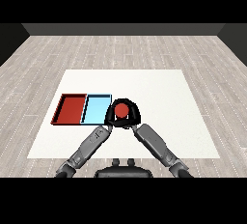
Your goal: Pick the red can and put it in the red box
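The red can stands upright on the white table, just right of the light blue tray. The red tray lies to the left of the blue one, with nothing in it. My right hand is curled round the can's right and far sides. My left hand sits tight against the can's left side, over the blue tray's right edge. The two black hands merge into one dark ring round the can, hiding its lower body.
Both forearms come in from the lower corners and meet at the can. The two trays lie side by side at the table's left. Grey plank floor surrounds the table.
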